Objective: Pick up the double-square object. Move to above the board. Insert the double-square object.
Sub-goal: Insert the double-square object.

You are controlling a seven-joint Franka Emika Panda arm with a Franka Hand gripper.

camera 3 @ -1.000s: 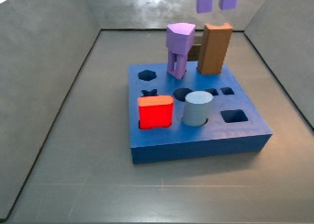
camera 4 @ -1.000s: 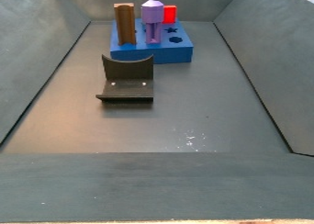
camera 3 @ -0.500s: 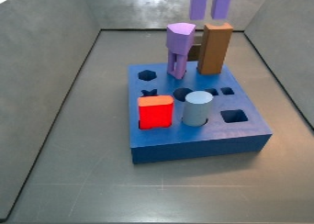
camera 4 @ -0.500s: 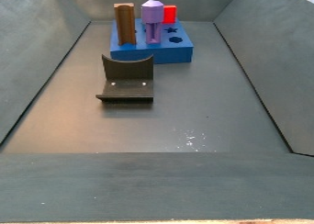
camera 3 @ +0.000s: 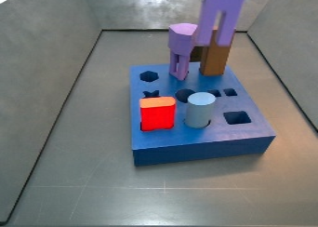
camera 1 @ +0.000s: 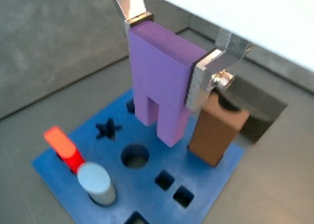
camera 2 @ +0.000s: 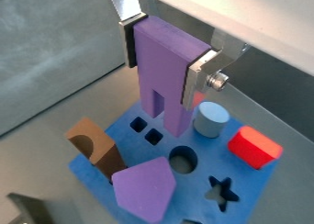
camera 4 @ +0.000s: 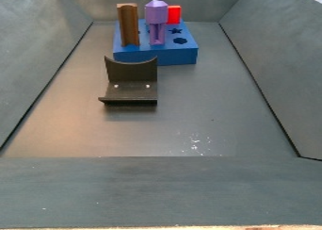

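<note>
The gripper (camera 1: 174,46) is closed on the double-square object (camera 1: 166,76) and holds it in the air above the board (camera 1: 113,165). In both wrist views one silver finger (camera 1: 128,3) presses each side of the top of the piece, so the jaws are only as wide as the piece itself.

No writing, label or brand can be read on any part.

The double-square object hangs upright, with its long axis vertical. In a side view (camera 3: 224,17) its lower end shows two prongs that point down to the board, over the far part of the board, in front of the brown block (camera 3: 218,52). The prongs do not touch the board yet.

Compared with half a second ago, the piece is lower: in the same side view more of its body is now seen, and the prongs reach down in front of the top of the brown block.

On the board stand also a red block (camera 3: 158,113) and a grey cylinder (camera 3: 200,110), both in the near part. The dark fixture (camera 4: 130,79) stands on the floor behind the board, well apart from the gripper.
</note>
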